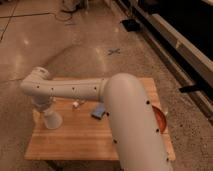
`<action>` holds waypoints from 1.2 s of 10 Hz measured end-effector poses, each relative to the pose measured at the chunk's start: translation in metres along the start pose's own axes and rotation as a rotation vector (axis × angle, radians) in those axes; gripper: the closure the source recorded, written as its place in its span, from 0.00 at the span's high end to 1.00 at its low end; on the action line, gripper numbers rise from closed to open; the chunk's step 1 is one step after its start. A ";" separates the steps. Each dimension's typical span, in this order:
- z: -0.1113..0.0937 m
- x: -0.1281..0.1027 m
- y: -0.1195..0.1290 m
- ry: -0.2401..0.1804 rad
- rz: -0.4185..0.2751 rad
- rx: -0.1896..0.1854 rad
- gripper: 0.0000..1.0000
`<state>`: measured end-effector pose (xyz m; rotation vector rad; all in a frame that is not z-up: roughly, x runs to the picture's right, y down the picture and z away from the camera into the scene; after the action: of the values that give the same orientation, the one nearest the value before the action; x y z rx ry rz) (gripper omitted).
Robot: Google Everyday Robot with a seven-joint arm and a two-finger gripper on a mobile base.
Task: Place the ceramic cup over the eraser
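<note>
The white ceramic cup (52, 120) stands on the left part of the wooden table (80, 142), wider at its base. My gripper (45, 107) is at the end of the white arm, directly above the cup and touching or nearly touching its top. The black eraser does not show anywhere on the table. It may be under the cup or behind the arm.
A blue pad (98, 111) lies mid-table beside my arm. A small pale object (76, 104) lies to the left of it. A red-orange bowl (161, 120) sits at the right edge, half hidden by the arm. The table's left edge is close to the cup.
</note>
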<state>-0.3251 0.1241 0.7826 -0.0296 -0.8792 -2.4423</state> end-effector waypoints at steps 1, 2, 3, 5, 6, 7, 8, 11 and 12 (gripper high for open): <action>0.003 0.001 0.000 -0.003 -0.007 -0.009 0.80; 0.006 0.004 0.001 -0.005 -0.012 -0.019 0.80; 0.009 0.007 0.001 -0.007 -0.021 -0.031 0.75; 0.012 0.010 0.005 -0.010 -0.034 -0.050 0.57; 0.014 0.011 0.008 -0.015 -0.043 -0.062 0.45; 0.015 0.011 0.010 -0.018 -0.051 -0.071 0.35; 0.016 0.009 0.012 -0.028 -0.058 -0.080 0.24; 0.009 0.001 0.021 -0.052 -0.068 -0.094 0.14; 0.001 0.000 0.024 -0.052 -0.069 -0.094 0.14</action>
<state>-0.3137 0.1098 0.7975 -0.0984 -0.7988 -2.5560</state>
